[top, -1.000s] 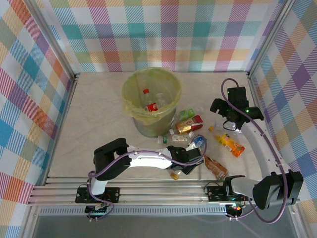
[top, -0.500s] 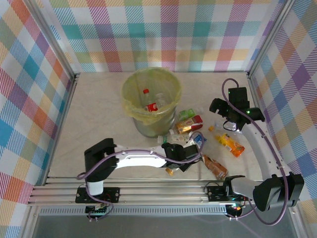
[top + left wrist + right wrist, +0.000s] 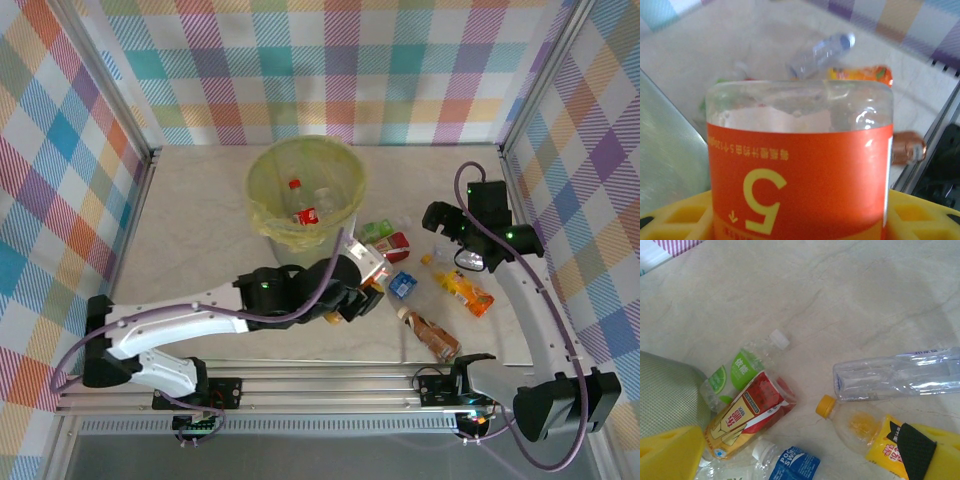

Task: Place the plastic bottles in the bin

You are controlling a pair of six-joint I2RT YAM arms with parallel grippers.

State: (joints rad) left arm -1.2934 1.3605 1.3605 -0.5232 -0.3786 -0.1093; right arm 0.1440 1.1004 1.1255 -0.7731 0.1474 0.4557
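Observation:
My left gripper [image 3: 362,285] is shut on a clear plastic bottle with an orange label [image 3: 800,165], held off the table just in front of the bin [image 3: 305,195]. Its yellow fingers [image 3: 675,217] flank the label in the left wrist view. The bin, lined with a yellow-green bag, holds a red-labelled bottle [image 3: 303,207]. On the table lie a green-labelled bottle [image 3: 735,372], a red-labelled one [image 3: 747,412], a blue-labelled one [image 3: 790,465], a clear one [image 3: 900,375] and a yellow-capped one [image 3: 860,427]. My right gripper [image 3: 452,240] hovers open above them with nothing between its fingers.
A brown bottle [image 3: 430,333] lies near the front rail [image 3: 320,380]. The bin's grey wall [image 3: 665,150] is close on the left of the held bottle. Checked walls enclose the table on three sides. The table's left half [image 3: 190,230] is bare.
My left gripper closed on the orange-labelled bottle near the front of the table and carried it up and back toward the bin. The right arm barely moved.

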